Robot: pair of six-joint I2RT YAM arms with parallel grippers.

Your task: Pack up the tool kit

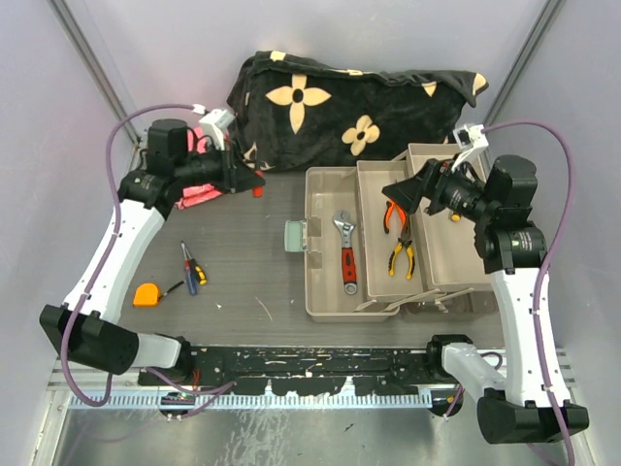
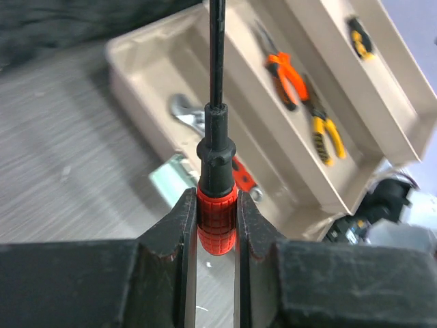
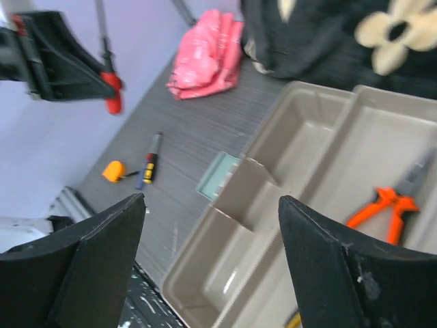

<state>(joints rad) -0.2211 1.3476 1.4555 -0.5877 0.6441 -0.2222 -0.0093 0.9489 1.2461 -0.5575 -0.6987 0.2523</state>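
The tool kit's beige trays lie folded out at centre right. A red-handled wrench lies in the left tray, with orange pliers and yellow pliers in the middle tray. My left gripper is shut on a red-and-black screwdriver and holds it above the table left of the trays, shaft pointing up. My right gripper is open and empty above the middle tray. A blue-handled screwdriver and an orange tape measure lie on the table at left.
The black flower-patterned blanket lies bunched behind the trays. A pink bag lies under my left arm and also shows in the right wrist view. A pale green latch sticks out from the left tray. A black rail runs along the near edge.
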